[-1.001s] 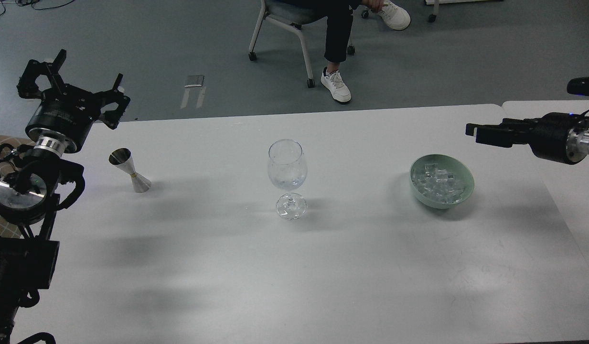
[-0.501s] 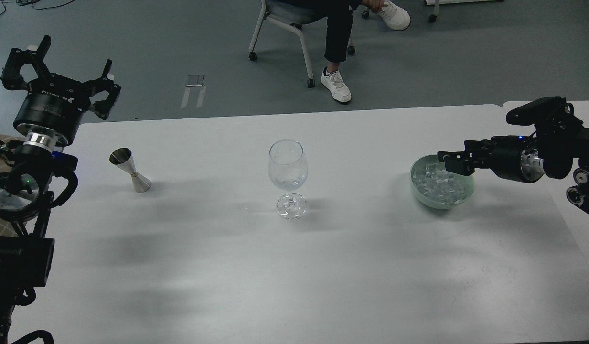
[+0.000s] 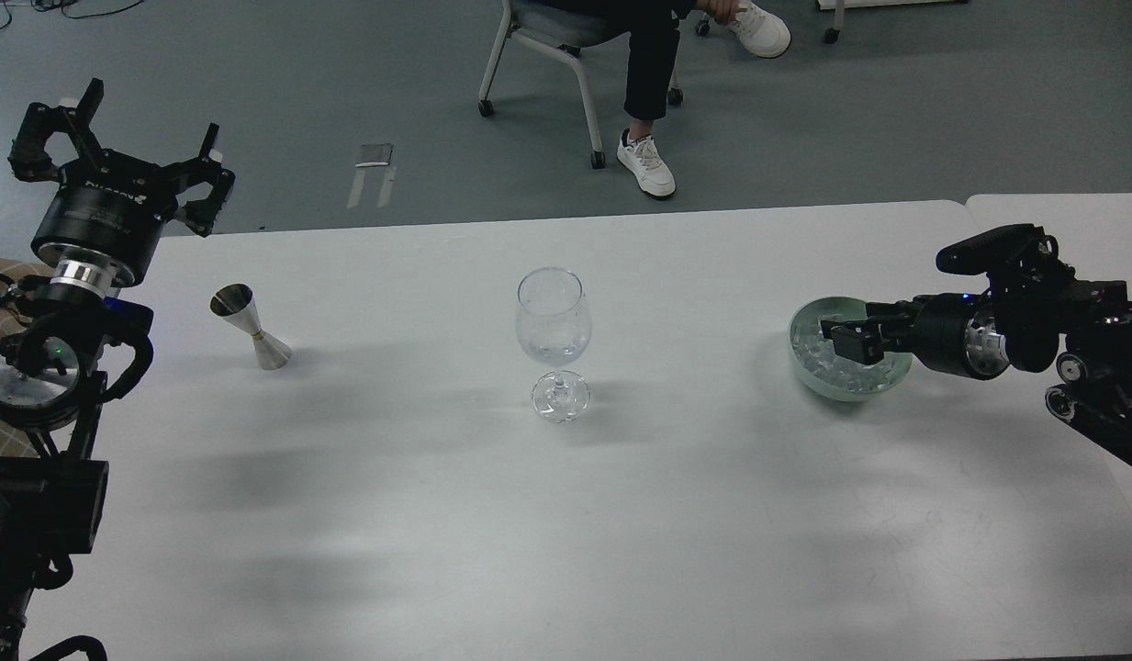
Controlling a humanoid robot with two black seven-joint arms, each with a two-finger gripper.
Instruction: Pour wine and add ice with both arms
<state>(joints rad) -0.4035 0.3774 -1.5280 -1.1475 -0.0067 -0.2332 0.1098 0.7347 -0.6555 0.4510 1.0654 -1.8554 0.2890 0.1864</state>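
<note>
Ice (image 3: 818,353) in bowl (image 3: 804,323) near bench's right edge: slick, hard, take one cube by flat sides | my right gripper (image 3: 850,341) inside bowl, closure indiscernible | left gripper (image 3: 116,138) spread, empty.

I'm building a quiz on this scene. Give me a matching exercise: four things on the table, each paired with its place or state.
Things:
1. jigger
2. wine glass
3. bowl
4. right hand

Places or states:
A. holds heaped ice
B. upright, mid-table
C. reaching into the bowl
D. metal, at the table's left

Pairs: 1-D, 2-B, 3-A, 4-C
</note>
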